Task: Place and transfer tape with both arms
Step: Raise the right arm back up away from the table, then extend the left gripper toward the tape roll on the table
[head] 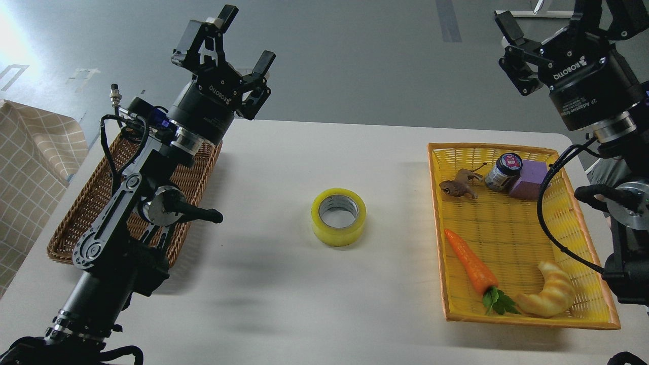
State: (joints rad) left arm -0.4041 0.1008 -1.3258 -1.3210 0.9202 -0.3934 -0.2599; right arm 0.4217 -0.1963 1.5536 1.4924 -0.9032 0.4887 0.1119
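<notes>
The tape, a yellow translucent roll with a grey-white core, lies flat on the white table near its middle, touched by neither arm. My left gripper is open and empty, held high above the table's far left, up and to the left of the tape. My right gripper is open and empty, raised at the top right above the far end of the yellow basket; one of its fingers runs out of the view's top edge.
A brown wicker basket sits under my left arm. A yellow basket at right holds a carrot, a croissant, a toy frog, a small jar and a purple block. A checked cloth hangs at far left.
</notes>
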